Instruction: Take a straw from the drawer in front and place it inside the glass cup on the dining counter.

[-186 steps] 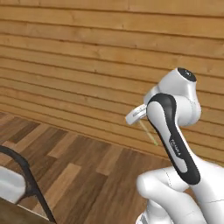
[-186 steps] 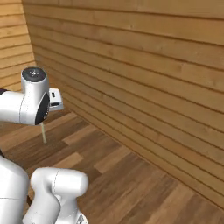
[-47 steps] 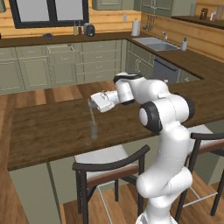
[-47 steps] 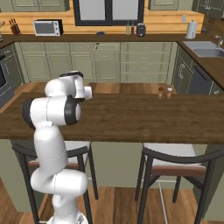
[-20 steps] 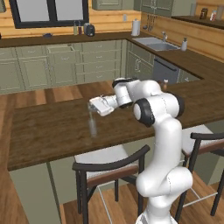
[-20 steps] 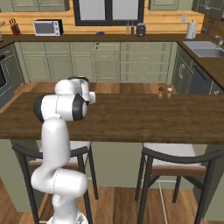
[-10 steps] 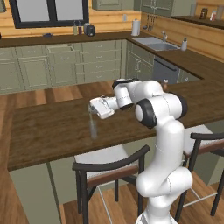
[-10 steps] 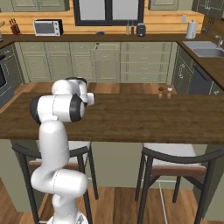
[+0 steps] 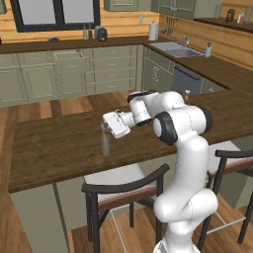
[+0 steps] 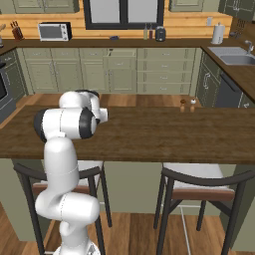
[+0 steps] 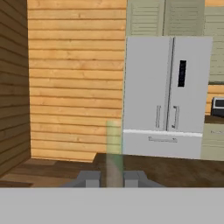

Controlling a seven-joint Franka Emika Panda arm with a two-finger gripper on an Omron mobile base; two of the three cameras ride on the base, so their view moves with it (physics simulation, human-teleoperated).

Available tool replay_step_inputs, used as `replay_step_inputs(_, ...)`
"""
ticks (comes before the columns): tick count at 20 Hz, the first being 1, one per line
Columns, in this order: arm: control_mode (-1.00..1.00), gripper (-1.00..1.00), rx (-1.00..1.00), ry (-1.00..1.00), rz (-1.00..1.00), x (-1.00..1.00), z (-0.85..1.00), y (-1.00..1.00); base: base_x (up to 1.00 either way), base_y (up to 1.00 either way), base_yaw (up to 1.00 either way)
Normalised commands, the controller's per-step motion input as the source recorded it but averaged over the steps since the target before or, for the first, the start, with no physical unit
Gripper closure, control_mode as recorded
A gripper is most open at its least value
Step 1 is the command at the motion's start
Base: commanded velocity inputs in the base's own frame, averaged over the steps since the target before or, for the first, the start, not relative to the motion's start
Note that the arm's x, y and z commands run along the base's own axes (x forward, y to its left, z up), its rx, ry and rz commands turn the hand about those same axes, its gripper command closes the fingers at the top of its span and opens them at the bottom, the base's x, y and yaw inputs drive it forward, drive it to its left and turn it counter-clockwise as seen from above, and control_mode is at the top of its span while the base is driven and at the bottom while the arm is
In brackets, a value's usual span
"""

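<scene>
Left base view has the gripper (image 9: 105,126) reaching out over the dining counter (image 9: 54,148), fingers open around the straw (image 9: 105,142) pointing toward six o'clock, already standing in a glass cup I can't make out.

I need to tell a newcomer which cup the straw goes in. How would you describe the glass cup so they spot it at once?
Find the long dark-brown dining counter with stools beneath. On its top, just below the robot's claw, stands the glass cup. It is a small clear tumbler, almost see-through against the wood, with nothing else near it.
</scene>
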Motion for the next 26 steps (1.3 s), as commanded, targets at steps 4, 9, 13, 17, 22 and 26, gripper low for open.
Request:
replay_step_inputs(4, -1.00, 1.00, 0.00, 0.00, 0.00, -0.16, -0.26, -0.01, 0.00, 0.00, 0.00)
replay_step_inputs(9, -1.00, 1.00, 0.00, -0.01, 0.00, -0.07, -0.13, 0.00, 0.00, 0.00, 0.00)
replay_step_inputs(13, -1.00, 1.00, 0.00, -0.02, 0.00, 0.00, -0.09, 0.00, 0.00, 0.00, 0.00)
replay_step_inputs(17, -1.00, -1.00, 0.00, -0.01, 0.00, 0.00, -0.03, 0.02, 0.00, 0.00, 0.00)
replay_step_inputs(22, -1.00, -1.00, 0.00, -0.05, 0.00, 0.00, 0.00, 0.00, 0.00, 0.00, 0.00)
replay_step_inputs(26, -1.00, -1.00, 0.00, -0.09, 0.00, 0.00, 0.09, 0.00, 0.00, 0.00, 0.00)
